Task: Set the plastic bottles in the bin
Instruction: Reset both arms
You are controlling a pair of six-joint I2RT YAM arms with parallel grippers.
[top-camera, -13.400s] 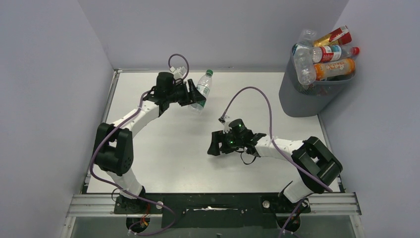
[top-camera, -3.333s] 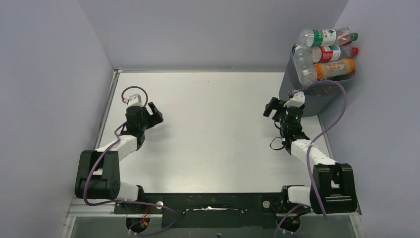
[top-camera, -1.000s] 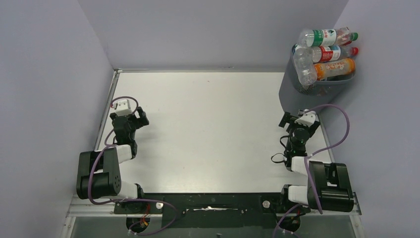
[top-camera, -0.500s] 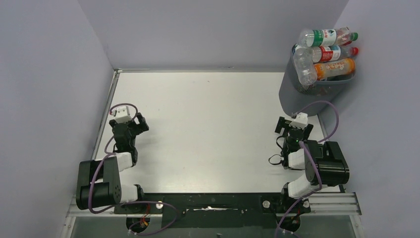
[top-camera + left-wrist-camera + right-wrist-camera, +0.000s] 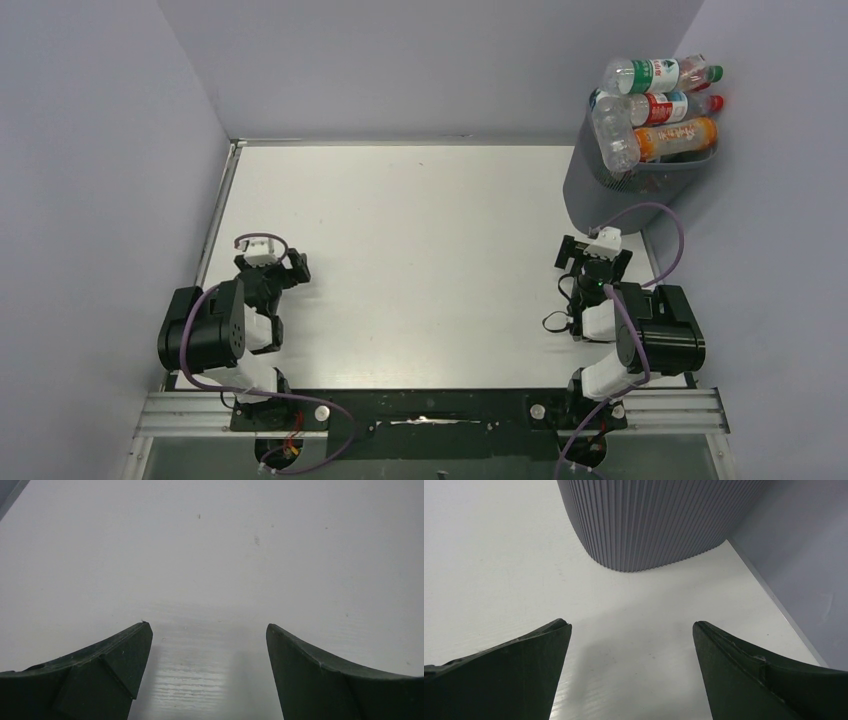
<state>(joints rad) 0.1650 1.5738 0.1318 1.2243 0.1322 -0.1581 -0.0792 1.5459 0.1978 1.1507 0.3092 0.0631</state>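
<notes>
1. Both arms sit folded close to their bases at the near edge of the table. The left gripper has its jaws spread wide with nothing between them. Its wrist view shows only bare tabletop in the gap.
2. The right gripper is likewise spread and empty. Its wrist camera looks across the surface at the ribbed wall of the bin just ahead.
3. The plastic bottles are all at the bin in the far right corner, heaped above its rim. A green-labelled one lies on top, a red-labelled one under it, and an orange one beside a clear one.
4. We see no bottle on the table in any view, so we judge the task to be at its end, with no pick in hand.
5. If anything remains, it is only to keep the arms parked and clear of the bin.
6. The heap is the one worry. From above we cannot tell whether the topmost bottle sits inside the rim or merely balances on the others, and a nudge to the bin could roll it off.
7. The right arm's purple cable loops close to the bin wall, so any right-arm move should mind it.
</notes>
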